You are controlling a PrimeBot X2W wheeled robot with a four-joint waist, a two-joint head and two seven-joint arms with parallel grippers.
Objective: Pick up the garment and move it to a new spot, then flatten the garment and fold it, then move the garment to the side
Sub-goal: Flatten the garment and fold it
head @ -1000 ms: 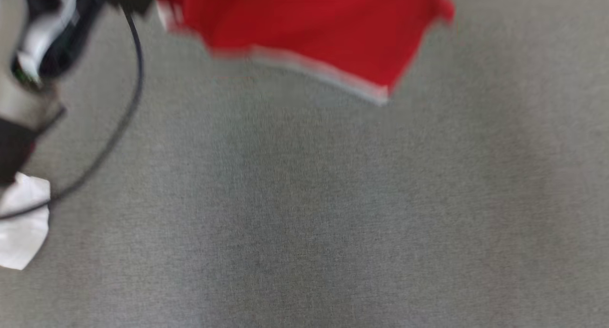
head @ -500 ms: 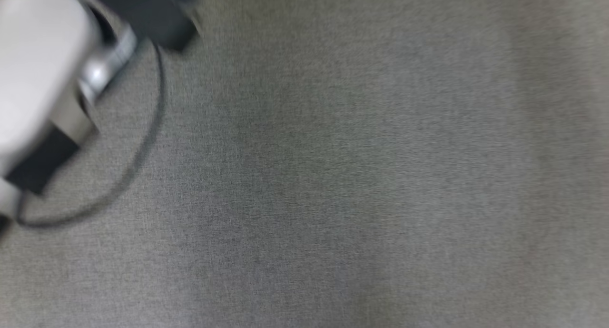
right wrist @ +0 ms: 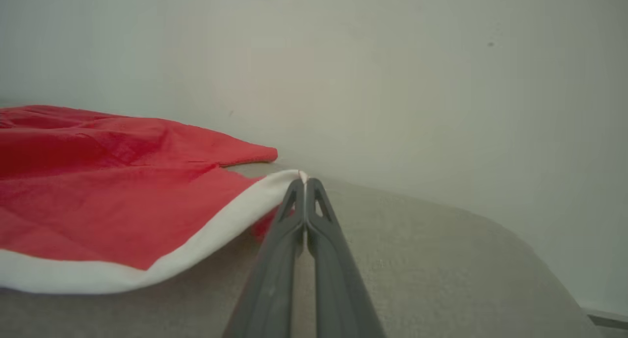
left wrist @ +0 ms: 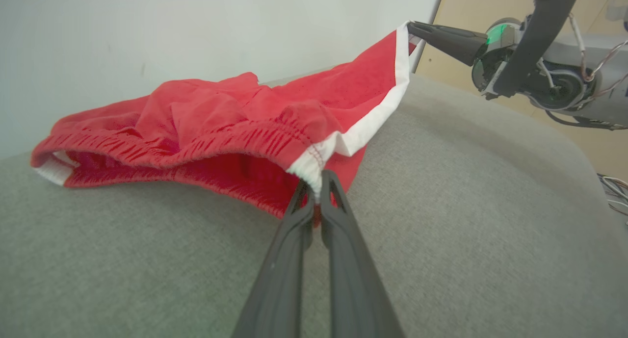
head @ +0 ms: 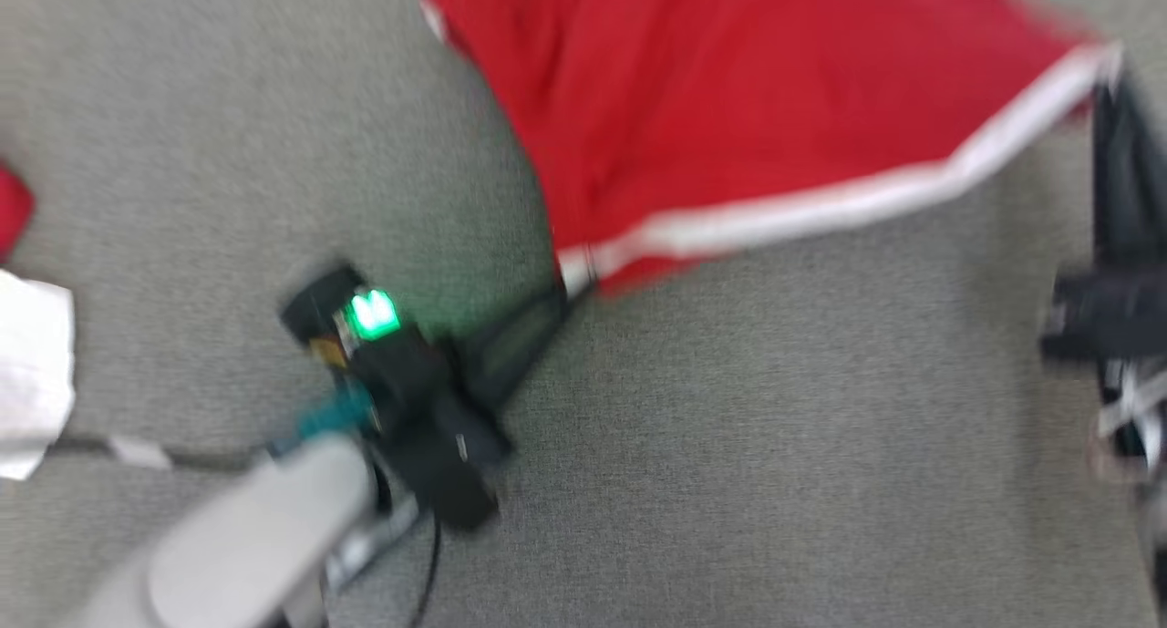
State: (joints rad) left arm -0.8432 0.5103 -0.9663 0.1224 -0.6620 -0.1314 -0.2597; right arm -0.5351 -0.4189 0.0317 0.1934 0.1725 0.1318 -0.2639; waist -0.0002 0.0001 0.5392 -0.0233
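Gripping red garment (left wrist: 221,112), left fingers (left wrist: 287,259) closed on waistband (left wrist: 196,146), right fingers (right wrist: 274,264) on hem corner (right wrist: 287,177)

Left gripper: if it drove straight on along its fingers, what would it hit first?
The red shorts: the left gripper is shut on their waistband corner, and the bunched cloth lies right ahead. Behind that, probably the pale wall.
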